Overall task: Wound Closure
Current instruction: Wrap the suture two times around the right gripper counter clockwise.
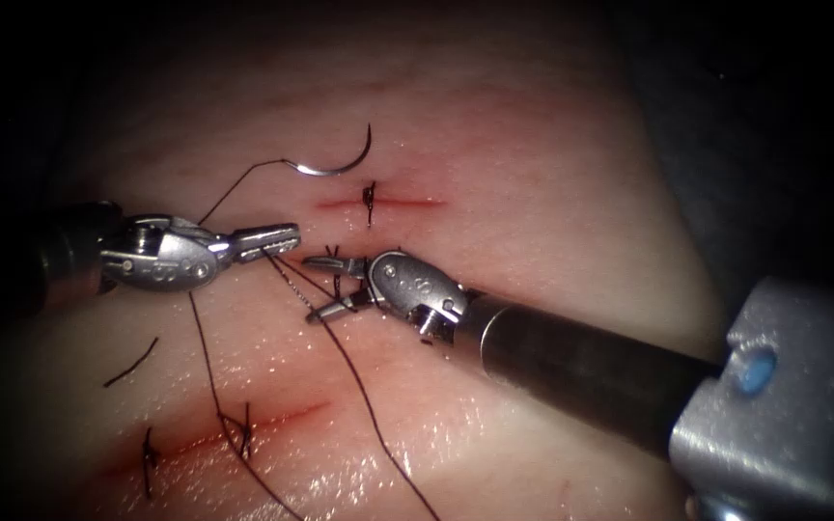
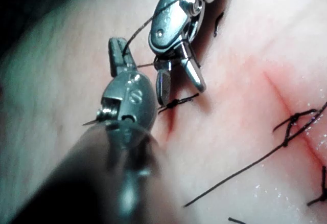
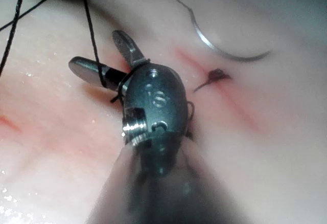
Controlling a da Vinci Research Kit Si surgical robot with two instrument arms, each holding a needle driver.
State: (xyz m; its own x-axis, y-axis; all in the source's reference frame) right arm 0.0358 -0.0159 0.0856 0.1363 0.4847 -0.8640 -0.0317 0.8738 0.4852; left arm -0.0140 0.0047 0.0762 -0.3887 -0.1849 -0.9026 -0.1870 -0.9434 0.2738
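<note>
The curved needle [image 1: 340, 169] lies free on the tissue [image 1: 533, 193], just above the upper cut [image 1: 407, 203], held by neither tool; it also appears in the right wrist view [image 3: 225, 52]. Its dark thread [image 1: 212, 386] runs left and down past my left tool. My left tool [image 1: 290, 233] is shut on the thread near the middle cut [image 1: 336, 275], as seen in its wrist view [image 2: 117, 50]. My right tool [image 1: 311, 287] stands open just right of it, over the stitched middle cut. A strand crosses one of its jaws [image 3: 96, 50].
The upper cut carries one tied stitch [image 1: 370, 201]. A lower cut [image 1: 272, 420] on the left has dark stitches [image 1: 243, 425]. A short cut end of thread [image 1: 132, 362] lies at the left. Long thread strands cross the lower tissue.
</note>
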